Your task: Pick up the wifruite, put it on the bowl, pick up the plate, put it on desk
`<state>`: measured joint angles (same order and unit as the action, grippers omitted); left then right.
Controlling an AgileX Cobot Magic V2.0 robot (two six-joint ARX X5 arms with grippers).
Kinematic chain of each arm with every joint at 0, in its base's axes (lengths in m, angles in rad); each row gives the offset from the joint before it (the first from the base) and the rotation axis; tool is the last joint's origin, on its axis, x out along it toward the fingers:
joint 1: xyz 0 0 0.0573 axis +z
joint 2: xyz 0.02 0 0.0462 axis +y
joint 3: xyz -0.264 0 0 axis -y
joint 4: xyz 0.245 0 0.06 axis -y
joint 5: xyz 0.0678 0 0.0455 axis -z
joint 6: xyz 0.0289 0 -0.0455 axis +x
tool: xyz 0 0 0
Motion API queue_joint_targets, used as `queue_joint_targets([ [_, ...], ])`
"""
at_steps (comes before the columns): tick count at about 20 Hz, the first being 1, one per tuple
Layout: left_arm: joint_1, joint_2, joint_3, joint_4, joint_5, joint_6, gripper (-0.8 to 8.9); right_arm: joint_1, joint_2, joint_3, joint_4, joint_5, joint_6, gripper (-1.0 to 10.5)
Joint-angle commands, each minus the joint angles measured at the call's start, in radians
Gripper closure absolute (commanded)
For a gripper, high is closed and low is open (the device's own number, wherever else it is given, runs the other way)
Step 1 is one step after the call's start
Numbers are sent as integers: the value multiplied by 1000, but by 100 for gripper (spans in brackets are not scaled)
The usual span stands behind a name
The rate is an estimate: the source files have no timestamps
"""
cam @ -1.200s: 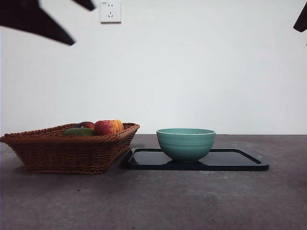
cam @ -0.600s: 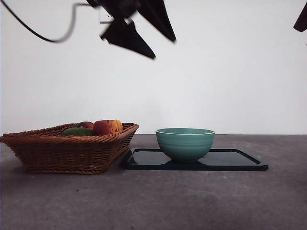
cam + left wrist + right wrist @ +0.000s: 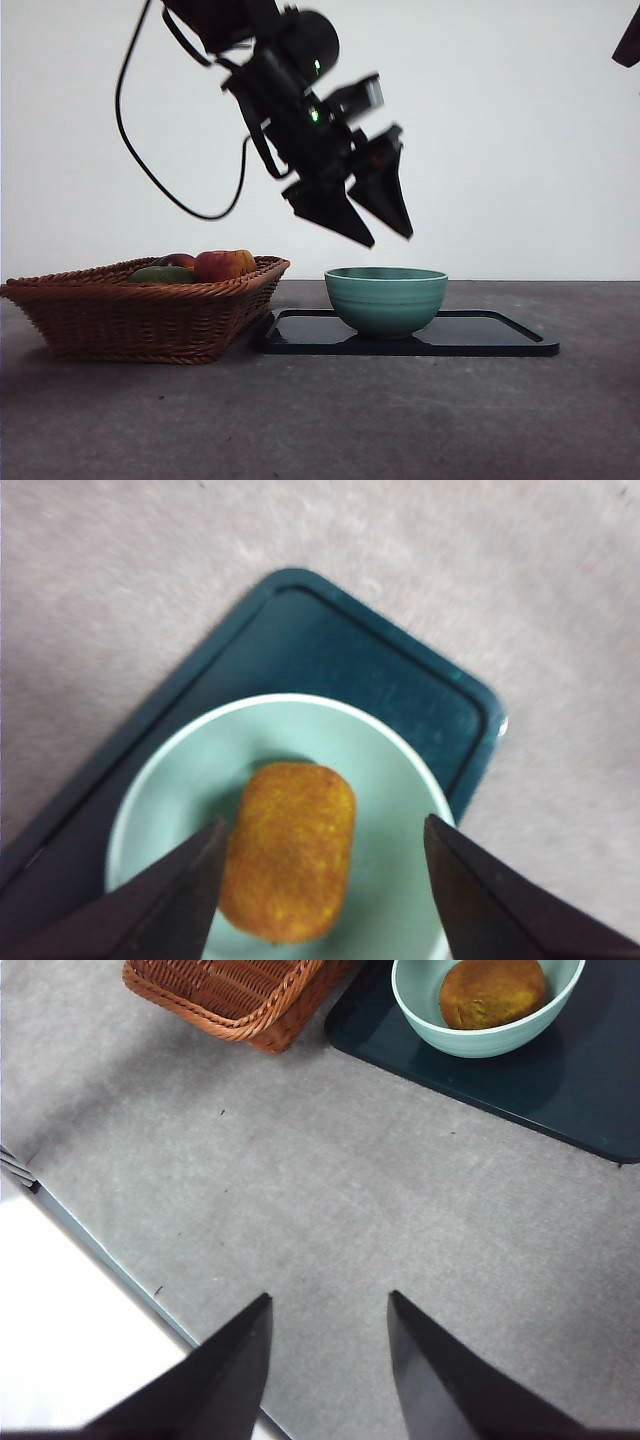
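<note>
On the grey desk [image 3: 330,420], before a plain white wall [image 3: 500,140], I see a wicker basket [image 3: 140,315] of fruit beside a dark tray [image 3: 500,335] that carries the bowl [image 3: 386,298]. An orange-brown piece of food [image 3: 288,850] lies inside the bowl. My left gripper [image 3: 380,228] hangs just above it, jaws apart and empty; half a second ago it was higher, over the basket. My right gripper [image 3: 328,1335] waits over bare desk, jaws apart.
</note>
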<state>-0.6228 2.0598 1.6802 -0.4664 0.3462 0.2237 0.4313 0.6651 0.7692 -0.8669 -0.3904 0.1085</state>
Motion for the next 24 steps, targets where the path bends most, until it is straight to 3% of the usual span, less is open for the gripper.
queue_joint_targets([
  [1, -19, 54, 27, 23, -35, 74, 496, 6, 5, 4, 2, -3, -10, 762],
  [4, -28, 80, 27, 32, -53, 114, 496, 6, 5, 4, -5, -3, -10, 762],
  [17, -36, 126, 27, 45, -60, 154, 510, 6, 5, 4, -10, -3, -10, 762],
  [20, -37, 126, 27, 44, -62, 154, 628, 6, 5, 4, -10, -3, -10, 762],
  [24, -37, 126, 27, 37, -62, 153, 690, 6, 5, 4, -10, -3, -10, 762],
])
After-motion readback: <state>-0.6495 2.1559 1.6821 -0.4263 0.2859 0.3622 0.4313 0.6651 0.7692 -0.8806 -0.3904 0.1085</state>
